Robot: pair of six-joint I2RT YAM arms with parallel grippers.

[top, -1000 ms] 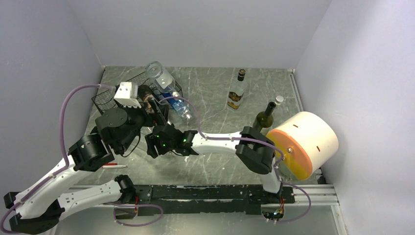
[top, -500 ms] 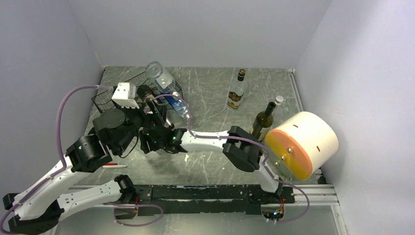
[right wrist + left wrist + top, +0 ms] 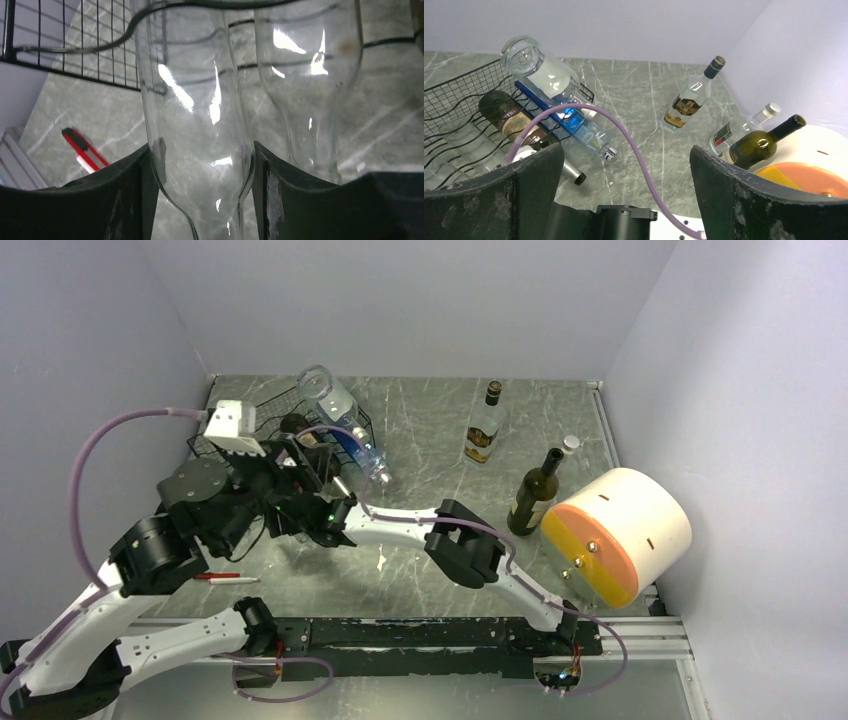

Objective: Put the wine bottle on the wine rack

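Wine bottle (image 3: pixel 200 150): clear glass, clamped in the right gripper (image 3: pixel 202 195). The two black fingers (image 3: pixel 125 200) press against opposite sides of the glass, so the jaws stand partly apart at the bottle's width. The bottle sits at the wine rack (image 3: pixel 65 50), whose black wires and mesh show behind and above it. Whether it rests in a cradle cannot be told. A second clear bottle (image 3: pixel 310 75) lies just beside it on the right of the wrist view. A red and black pen-like item (image 3: pixel 82 150) lies on the table (image 3: pixel 430 440) below.

Left gripper (image 3: pixel 626 160): jaws spread wide, nothing between them and nothing touched. It hangs above the right arm's purple cable (image 3: pixel 634 145), facing the rack.

Rack position: rear left of the table. It carries a dark labelled bottle (image 3: pixel 506 117), a clear wide-based bottle (image 3: pixel 541 70) and a blue bottle (image 3: pixel 584 130), all lying down with necks toward the table's middle.

Elsewhere: a clear dark-capped bottle (image 3: pixel 689 97) stands near the back of the table. A green bottle (image 3: pixel 759 142) and a white-capped bottle (image 3: pixel 744 125) stand just beside a white and orange cylinder (image 3: pixel 620 535) at the right.
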